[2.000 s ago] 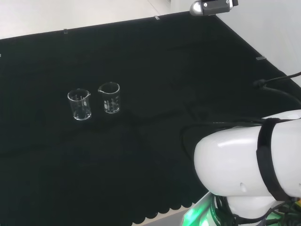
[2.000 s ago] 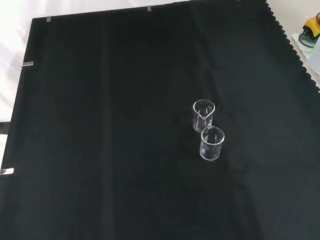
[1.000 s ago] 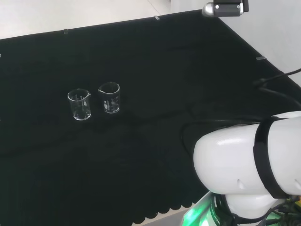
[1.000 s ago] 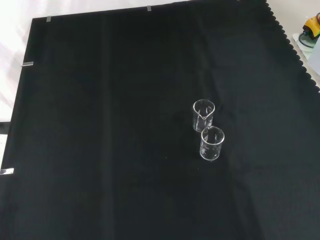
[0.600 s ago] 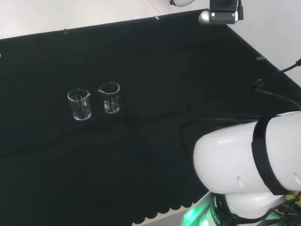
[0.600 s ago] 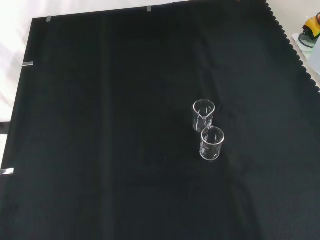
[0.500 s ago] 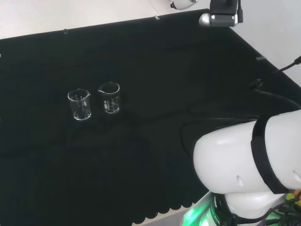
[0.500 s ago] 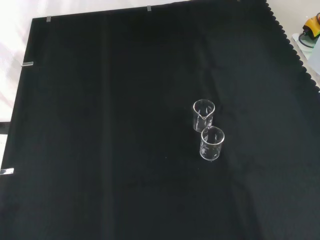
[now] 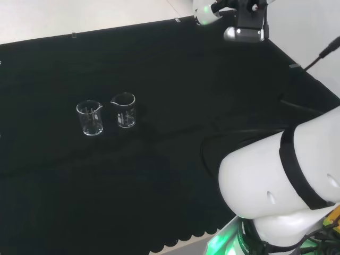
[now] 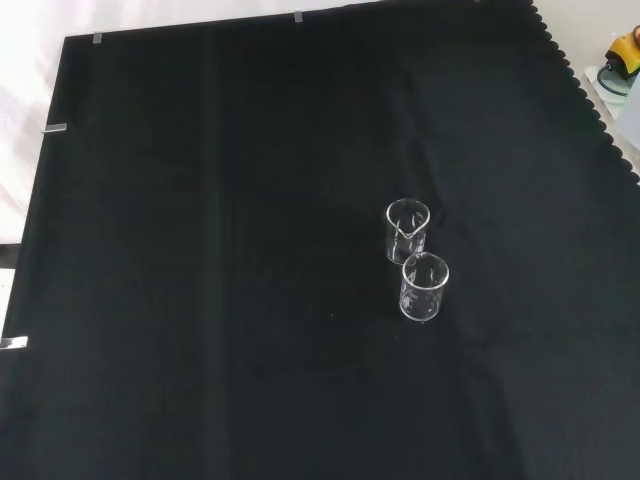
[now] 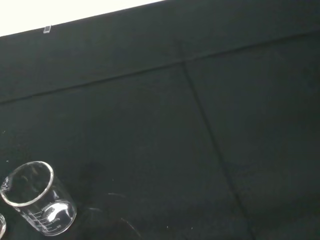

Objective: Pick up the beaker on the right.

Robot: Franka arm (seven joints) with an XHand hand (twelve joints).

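The arm's far end has swung lower in the head view; the hand's state I cannot tell. The right beaker [image 9: 123,110], at 3 o'clock of its twin [image 9: 89,118], looks light, slippery, breakable: grasp mid-wall.

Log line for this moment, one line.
phase: approach | two clear glass beakers upright, side by side on black cloth | neither held

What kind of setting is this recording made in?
Probably a lab-style robot test bench: a table under black cloth, two clear graduated glass beakers standing side by side on it, and the white robot arm over it.
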